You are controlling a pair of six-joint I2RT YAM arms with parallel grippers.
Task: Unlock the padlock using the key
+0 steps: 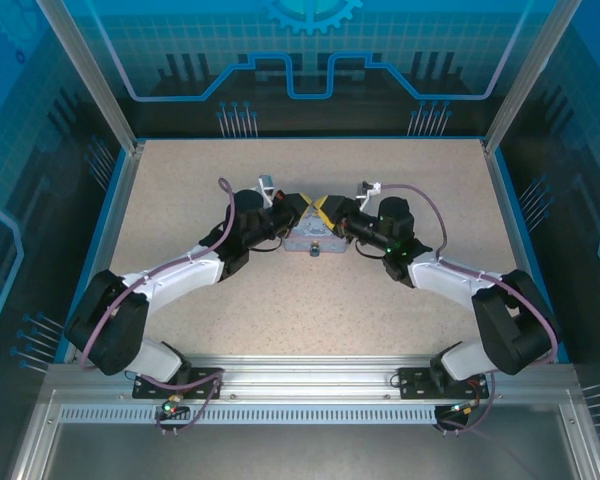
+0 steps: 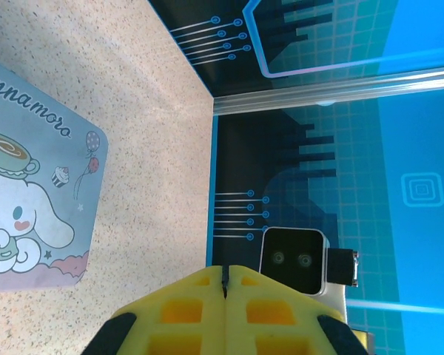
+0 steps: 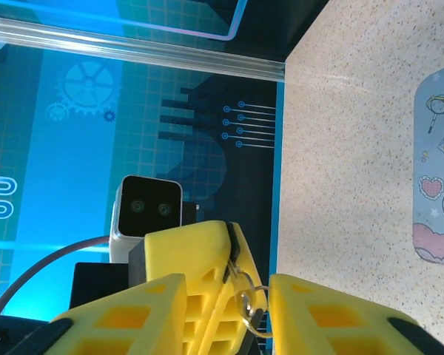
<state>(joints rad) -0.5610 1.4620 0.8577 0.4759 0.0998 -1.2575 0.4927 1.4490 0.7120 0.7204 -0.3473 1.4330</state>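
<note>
Both arms reach inward over the bench (image 1: 280, 310) and meet above a light blue tin (image 1: 315, 240) with a cartoon print, which lies flat at the bench centre. The left gripper (image 2: 226, 274) is fully closed: its two yellow fingers press together along a single seam, with the fingertips raised above the bench, beyond the tin's rounded corner. In the right wrist view, a small metal loop (image 3: 249, 296) of thin wire projects from that seam, clamped between the left fingers. The loop is too small to identify as part of the key or of the padlock. The right gripper (image 3: 228, 287) is set to a moderate gap. Its yellow fingers (image 3: 133, 314) stand on either side of the left fingertips and the loop; the loop hangs just beside the finger on the right of that view, and contact cannot be confirmed. In the top view, a tiny dark speck (image 1: 313, 251) sits at the near edge of the tin; its identity cannot be determined.
</note>
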